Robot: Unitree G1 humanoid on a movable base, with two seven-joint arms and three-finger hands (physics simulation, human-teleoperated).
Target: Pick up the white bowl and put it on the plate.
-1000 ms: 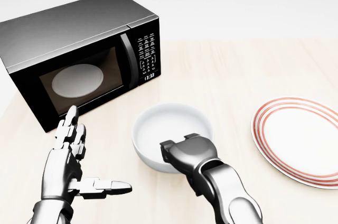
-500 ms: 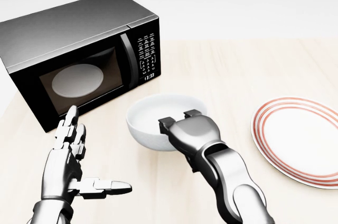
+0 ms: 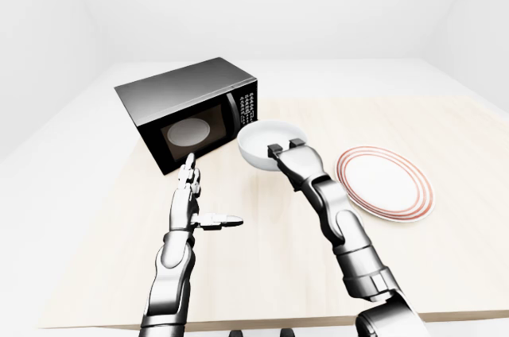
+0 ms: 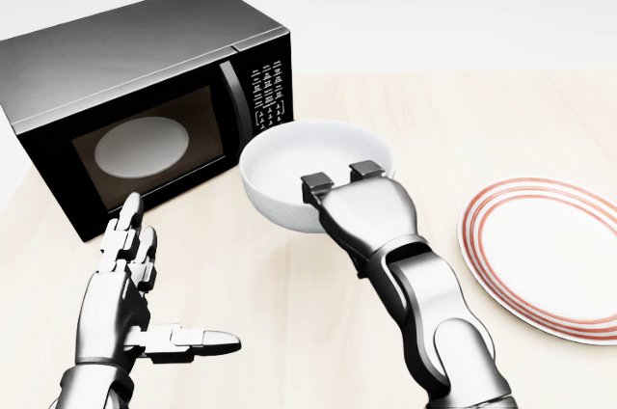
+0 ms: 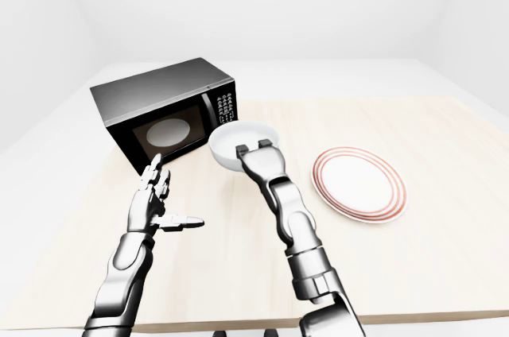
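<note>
While right hand (image 4: 339, 187) pinches the bowl (image 4: 313, 170) rim, lifted just right of the microwave (image 4: 145, 100), left hand (image 4: 130, 284) spread idle, carry step: next swing right to plate (image 4: 545, 255).

White bowl (image 4: 299, 173): round, plain, upright, interior empty, raised off the table beside the microwave. Plate (image 4: 545, 255): white with red rim rings, flat on the table, well apart to the right.

Right hand (image 4: 339, 182) raised, forearm angled up from bottom of head view, fingers hooked over the white bowl (image 4: 289, 163) rim, gripping it. Left hand (image 4: 125, 288) flat, fingers spread upward, thumb out sideways, holding nothing.
</note>
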